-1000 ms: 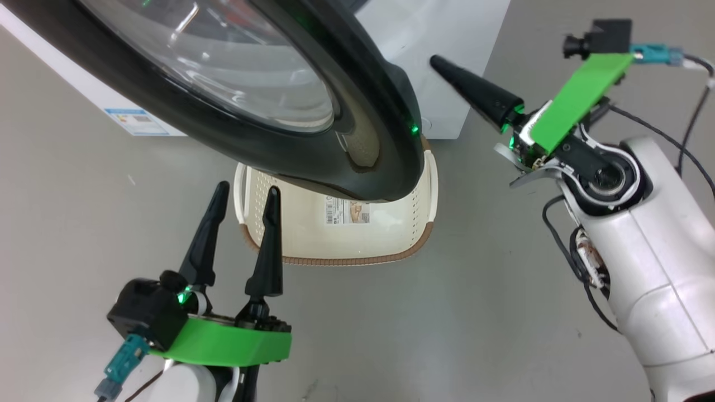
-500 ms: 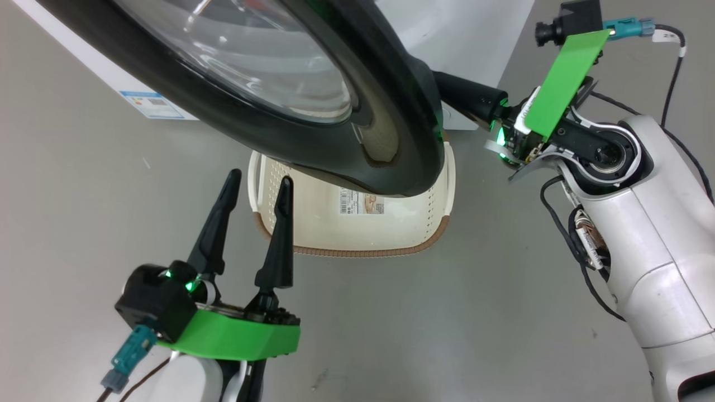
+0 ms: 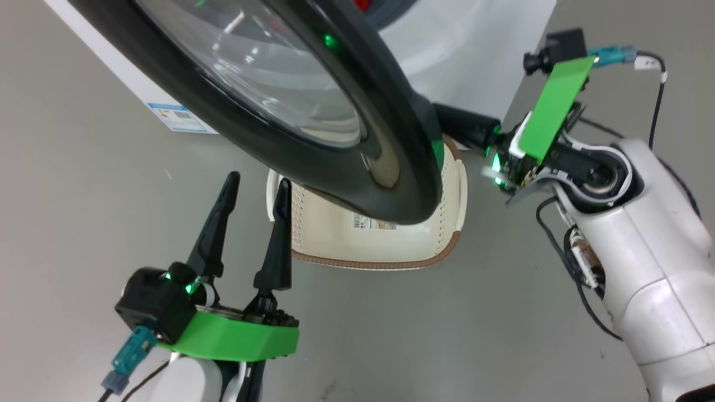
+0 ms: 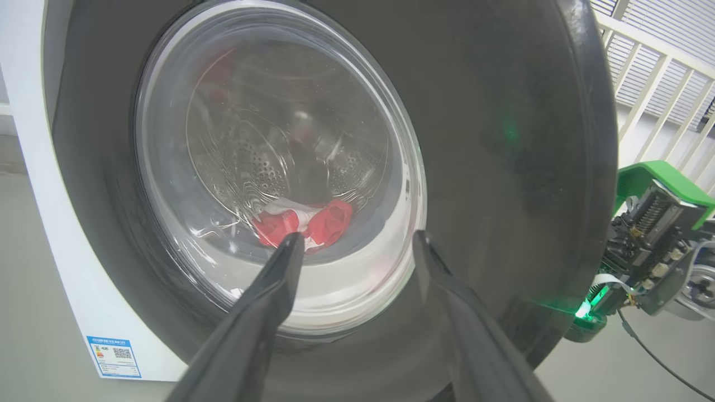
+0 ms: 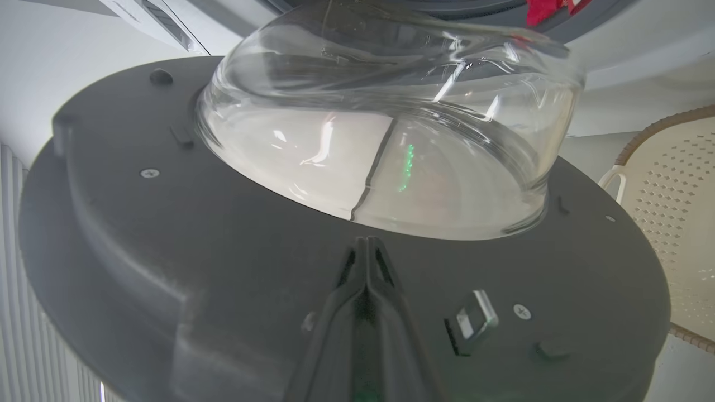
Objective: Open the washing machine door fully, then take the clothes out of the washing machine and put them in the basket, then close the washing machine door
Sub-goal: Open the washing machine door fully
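1. Changed since a second ago: the right gripper (image 5: 366, 248) then stood clear to the right of the door (image 3: 335, 178). Its fingertips now pass behind the door's edge in the head view. The camera itself has also shifted.
2. Right gripper: fingers pressed together, nothing between them. The tips point at the door's grey inner face, just below the glass bowl (image 5: 391, 139) and near the metal latch (image 5: 475, 321). Whether they touch the face cannot be told.
3. Left gripper (image 3: 257, 181): fingers spread apart, empty. It is held low in front of the door's outer face, apart from it, above the floor (image 3: 447, 335) at the left side of the basket (image 3: 368, 261).
4. Door: partly open, glossy black rim. It overhangs the basket in the head view and hides the basket's far part.
5. Clothes (image 4: 313, 223): red with white, lying low in the drum (image 4: 251, 162), seen through the glass in the left wrist view.
6. Machine (image 3: 475, 50): white, behind the door, with a sticker (image 3: 181, 117) at its lower corner.
7. Basket: cream with a brown rim, on the floor just in front of the machine, with a paper label (image 3: 373, 224) inside.
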### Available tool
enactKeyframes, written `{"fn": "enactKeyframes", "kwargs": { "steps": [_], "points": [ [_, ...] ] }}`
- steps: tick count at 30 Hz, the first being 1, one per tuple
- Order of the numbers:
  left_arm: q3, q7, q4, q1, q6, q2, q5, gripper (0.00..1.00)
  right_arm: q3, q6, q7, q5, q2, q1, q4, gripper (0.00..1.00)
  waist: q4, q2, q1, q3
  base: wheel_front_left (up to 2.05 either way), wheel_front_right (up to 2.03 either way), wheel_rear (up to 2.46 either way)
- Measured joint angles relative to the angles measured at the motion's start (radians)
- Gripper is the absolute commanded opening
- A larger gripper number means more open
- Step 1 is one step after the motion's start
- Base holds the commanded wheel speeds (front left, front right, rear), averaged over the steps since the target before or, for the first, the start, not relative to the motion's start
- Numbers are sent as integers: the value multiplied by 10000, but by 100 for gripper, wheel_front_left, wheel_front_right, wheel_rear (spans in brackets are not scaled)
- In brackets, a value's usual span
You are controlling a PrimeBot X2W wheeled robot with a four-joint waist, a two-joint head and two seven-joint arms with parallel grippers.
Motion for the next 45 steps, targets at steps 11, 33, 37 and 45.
{"fn": "enactKeyframes", "kwargs": {
  "steps": [11,33,37,45],
  "points": [
    [155,0,125,291,226,0,-2,100,54,0,267,174,130,1059,-299,0,372,0,0,-516,0,0,0],
    [201,0,755,1110,777,2,-635,100,261,0,414,357,274,2420,-435,0,1703,0,1,-1678,0,0,0],
    [159,0,997,1212,773,2,-612,100,391,0,418,391,278,2587,-441,0,1947,0,0,-1892,0,0,0],
    [104,0,1266,1397,767,4,-669,100,608,0,502,445,339,2966,-499,0,2499,0,0,-2275,0,0,0]
  ]
}}
